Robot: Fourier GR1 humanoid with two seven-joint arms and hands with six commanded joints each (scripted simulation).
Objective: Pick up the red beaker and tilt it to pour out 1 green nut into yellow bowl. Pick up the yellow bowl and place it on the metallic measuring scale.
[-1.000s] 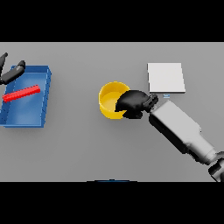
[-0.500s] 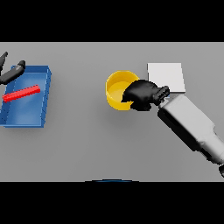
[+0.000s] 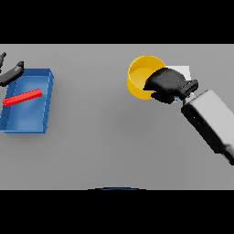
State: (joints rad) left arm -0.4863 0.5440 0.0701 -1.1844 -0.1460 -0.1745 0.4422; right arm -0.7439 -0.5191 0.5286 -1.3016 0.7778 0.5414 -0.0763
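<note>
Right hand (image 3: 165, 84) fingers curled over the yellow bowl (image 3: 140, 75) rim — bowl held, beside the scale (image 3: 184, 71).

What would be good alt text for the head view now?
The right hand grips a yellow bowl, which covers part of a white scale on the grey table. At far left, a red beaker lies in a blue tray, beside the left hand.
</note>
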